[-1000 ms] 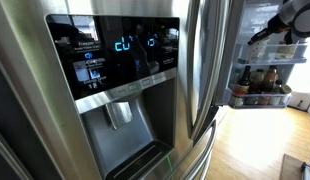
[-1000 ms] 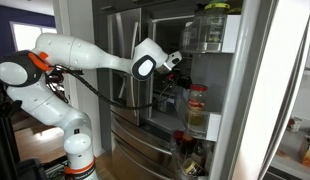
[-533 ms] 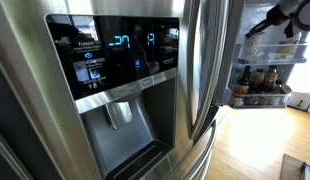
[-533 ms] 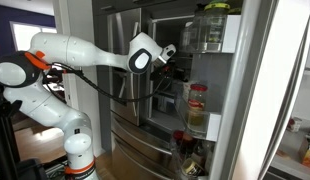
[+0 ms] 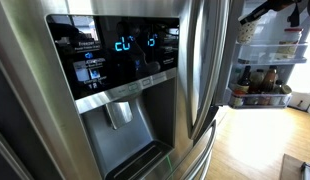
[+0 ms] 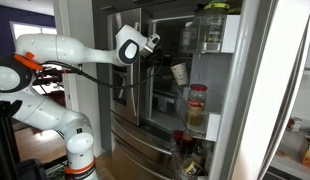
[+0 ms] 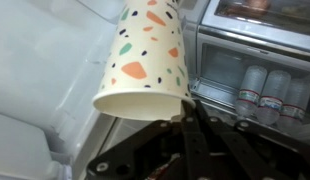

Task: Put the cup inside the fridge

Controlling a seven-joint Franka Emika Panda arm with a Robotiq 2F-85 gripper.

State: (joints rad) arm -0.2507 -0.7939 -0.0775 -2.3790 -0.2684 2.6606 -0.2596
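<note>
Raised and drawn back since the earlier frame, the gripper [image 7: 187, 108] is closed on the rim of the speckled cup [image 7: 145, 55], held tilted at its 11 o'clock before the open fridge [image 6: 145, 135].

We see the white Panda arm [image 6: 70, 48] reaching out horiz., wrist [image 6: 128, 47] cocked fwd. The gripper [image 6: 169, 64] angles down. In wrist view its fingers [image 7: 192, 128] converge, jaws pinching the paper cup [image 7: 145, 60] at its rim.
</note>
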